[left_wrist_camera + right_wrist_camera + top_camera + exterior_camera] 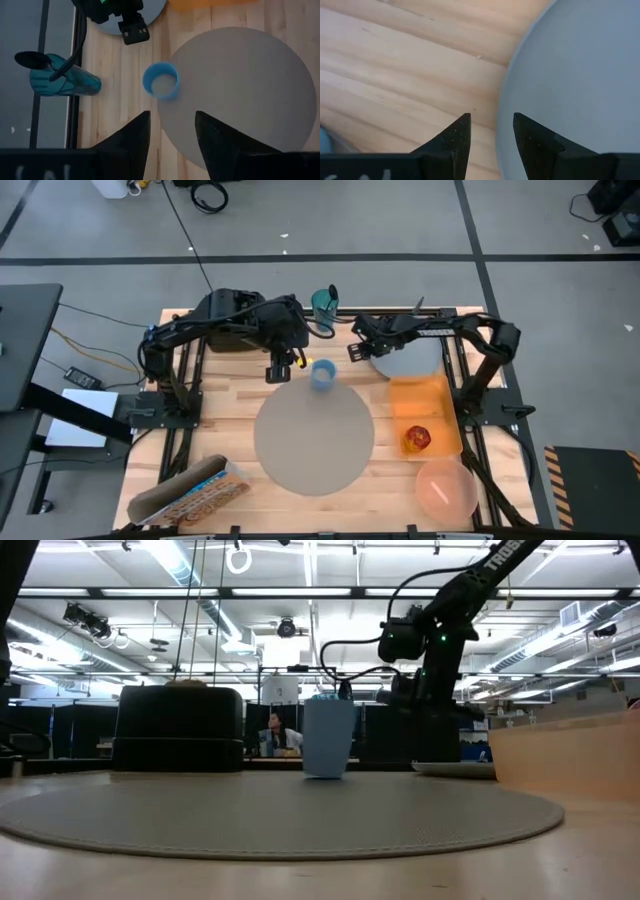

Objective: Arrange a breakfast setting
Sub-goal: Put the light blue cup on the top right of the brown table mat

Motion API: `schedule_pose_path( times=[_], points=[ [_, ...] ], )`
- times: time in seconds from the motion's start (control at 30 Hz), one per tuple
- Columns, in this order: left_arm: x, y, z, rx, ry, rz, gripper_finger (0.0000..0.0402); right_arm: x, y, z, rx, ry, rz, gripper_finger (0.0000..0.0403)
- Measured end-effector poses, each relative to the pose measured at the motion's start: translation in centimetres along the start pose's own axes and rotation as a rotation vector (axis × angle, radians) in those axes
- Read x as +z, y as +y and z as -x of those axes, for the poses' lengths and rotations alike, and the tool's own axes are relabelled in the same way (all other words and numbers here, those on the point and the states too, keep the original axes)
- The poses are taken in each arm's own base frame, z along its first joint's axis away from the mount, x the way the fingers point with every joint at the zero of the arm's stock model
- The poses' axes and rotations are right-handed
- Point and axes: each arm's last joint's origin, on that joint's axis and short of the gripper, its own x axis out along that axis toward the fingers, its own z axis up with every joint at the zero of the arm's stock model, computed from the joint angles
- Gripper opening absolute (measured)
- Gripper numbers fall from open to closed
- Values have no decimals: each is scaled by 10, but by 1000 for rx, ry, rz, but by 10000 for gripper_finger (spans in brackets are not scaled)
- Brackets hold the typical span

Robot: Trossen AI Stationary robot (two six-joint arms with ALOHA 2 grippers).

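Pale wood table [220, 435] – visibly grained; matt woven placemat [313, 438]; translucent pink plastic bowl [446, 488].

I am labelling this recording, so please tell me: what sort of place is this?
Probably a robotics lab or workshop in a large industrial hall. The low view shows a high ceiling with long strip lights and a person seated at a desk behind; the high view shows a light wooden slatted table on grey concrete floor marked with dark lines.

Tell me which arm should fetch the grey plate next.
Right, probably. The right tool sits at the grey plate edge, fingers open astride its rim. The left tool hovers near the light-blue cup, farther away.
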Motion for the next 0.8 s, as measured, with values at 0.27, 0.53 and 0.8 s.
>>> schedule_pose_path(
  times=[0.27, 0.53, 0.8],
  points=[
    [0, -1, 0, -21, -5, 33, 164, -2, 3, 4, 15, -9, 156, 156],
    [-7, -16, -25, -91, 47, 48, 164, -19, 15, 41, 67, -73, 388, 156],
    [-34, -28, -86, -93, 4, 60, 164, -37, 14, 110, 236, -213, 620, 158]
  ],
)
